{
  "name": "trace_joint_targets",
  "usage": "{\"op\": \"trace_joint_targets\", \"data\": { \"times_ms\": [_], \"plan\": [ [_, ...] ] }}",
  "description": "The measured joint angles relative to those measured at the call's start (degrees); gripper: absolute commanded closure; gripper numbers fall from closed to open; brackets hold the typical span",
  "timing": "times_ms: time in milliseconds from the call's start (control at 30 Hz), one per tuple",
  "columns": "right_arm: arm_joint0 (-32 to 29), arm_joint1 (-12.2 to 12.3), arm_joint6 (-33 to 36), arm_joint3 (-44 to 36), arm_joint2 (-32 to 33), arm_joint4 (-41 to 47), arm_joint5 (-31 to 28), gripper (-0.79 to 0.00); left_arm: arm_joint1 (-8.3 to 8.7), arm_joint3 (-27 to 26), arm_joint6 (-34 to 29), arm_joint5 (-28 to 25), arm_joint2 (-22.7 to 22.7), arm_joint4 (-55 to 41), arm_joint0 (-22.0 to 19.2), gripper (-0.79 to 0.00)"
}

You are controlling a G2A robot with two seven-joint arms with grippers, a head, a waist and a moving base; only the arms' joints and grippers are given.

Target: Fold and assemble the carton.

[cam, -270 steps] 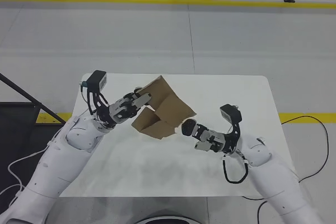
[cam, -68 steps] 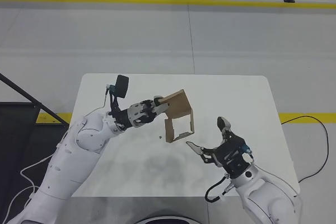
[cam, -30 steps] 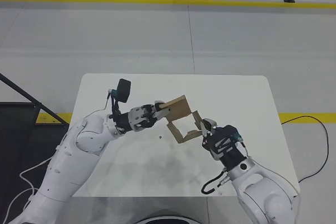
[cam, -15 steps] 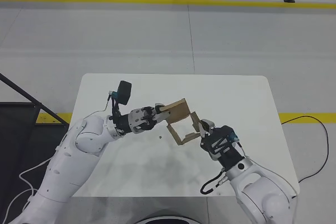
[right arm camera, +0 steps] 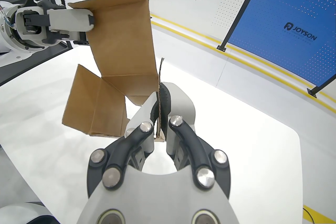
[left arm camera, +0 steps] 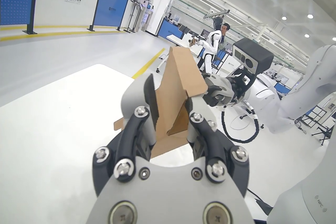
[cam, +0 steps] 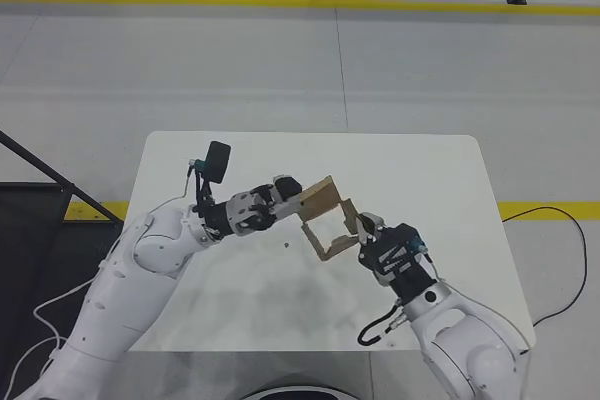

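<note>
Likely light, bendy brown corrugated cardboard carton [right arm camera: 123, 33] hangs half-open between both finger pairs, left gripper [left arm camera: 170, 104] opening around one panel, right gripper [right arm camera: 158, 107] pinched shut on a thin wall edge; best held near creases.

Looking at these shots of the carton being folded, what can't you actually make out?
Top view: corners of the carton at the left gripper and where the right gripper pinches it, covered by their fingers.
Left wrist view: the right gripper's fingertips, behind the carton panel.
Right wrist view: part of the carton's lower edge, behind that gripper's fingers; whether it touches the table is unclear.
</note>
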Motion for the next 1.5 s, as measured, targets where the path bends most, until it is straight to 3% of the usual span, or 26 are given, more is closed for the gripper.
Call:
{"op": "trace_joint_targets", "data": {
  "times_ms": [433,700,833,1000,1100,1400,1500],
  "plan": [
    [-1.3,0.0,-1.8,-1.1,0.1,-4.6,1.9,0.000,1.34,-3.8,0.4,-4.5,-5.3,-2.9,5.1,-0.785],
    [-0.6,-0.4,-2.5,-0.4,-2.3,-12.9,6.8,0.000,3.27,-9.3,-9.6,-5.2,-6.2,-6.2,8.9,-0.785],
    [0.4,-0.9,-2.1,0.6,-4.8,-18.9,10.6,0.000,4.56,-12.0,-17.5,-5.2,-5.2,-10.1,9.7,-0.785],
    [1.5,-1.4,-2.7,1.9,-7.1,-24.8,14.0,0.000,5.55,-12.3,-22.0,-5.1,-5.6,-11.3,10.3,-0.785],
    [1.9,-1.6,-4.0,2.8,-8.5,-28.1,15.8,0.000,5.47,-12.1,-20.1,-2.1,-5.6,-9.1,10.4,-0.785],
    [1.9,-2.3,-7.4,4.0,-11.0,-33.4,20.5,0.000,3.98,-12.0,-14.4,9.7,1.5,-9.3,8.6,-0.785],
    [1.9,-2.3,-7.3,4.0,-10.9,-33.4,20.5,0.000,3.92,-11.9,-14.1,10.3,1.8,-9.3,8.5,-0.785]
  ]
}}
